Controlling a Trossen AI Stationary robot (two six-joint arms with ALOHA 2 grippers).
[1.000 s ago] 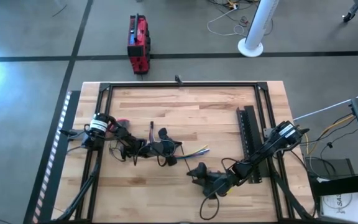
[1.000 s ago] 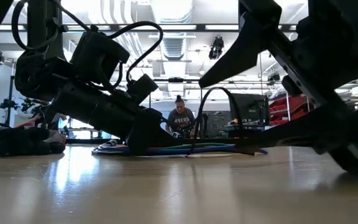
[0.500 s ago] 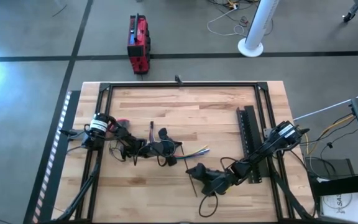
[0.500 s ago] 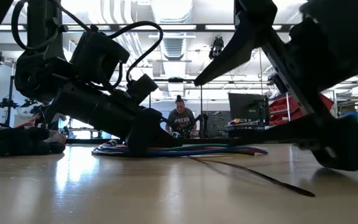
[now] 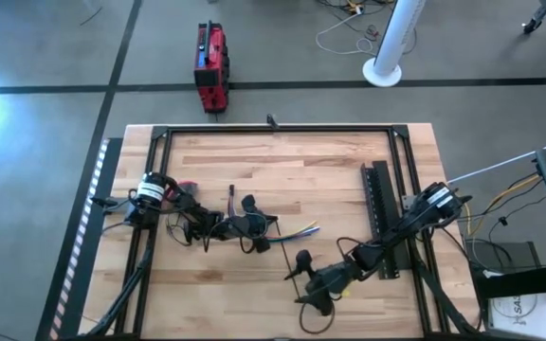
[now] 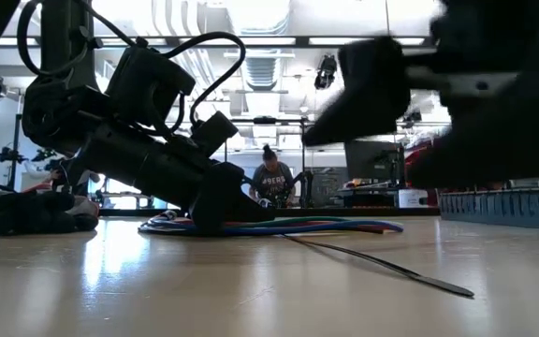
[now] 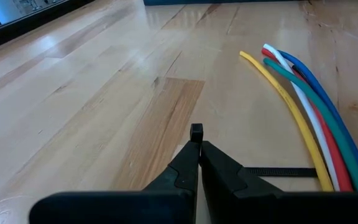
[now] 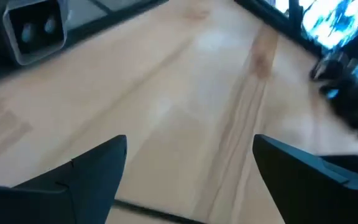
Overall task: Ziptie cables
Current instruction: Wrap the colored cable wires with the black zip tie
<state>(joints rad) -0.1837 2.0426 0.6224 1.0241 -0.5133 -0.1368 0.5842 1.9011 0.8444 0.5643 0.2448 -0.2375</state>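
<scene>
The left gripper (image 7: 196,134) rests with fingers closed on the ziptie's head end, beside the cables (image 7: 303,118) lying mid-table. The ziptie (image 6: 382,267) lies flat between both arms. The right gripper (image 8: 188,165) hovers above it, fingers spread wide, empty.

Bright ceiling strip lights backlight the low view, turning the arms to silhouettes and laying glare on the table (image 6: 251,281). The right gripper (image 6: 419,103) smears with motion blur there, and its wrist view is soft throughout.
</scene>
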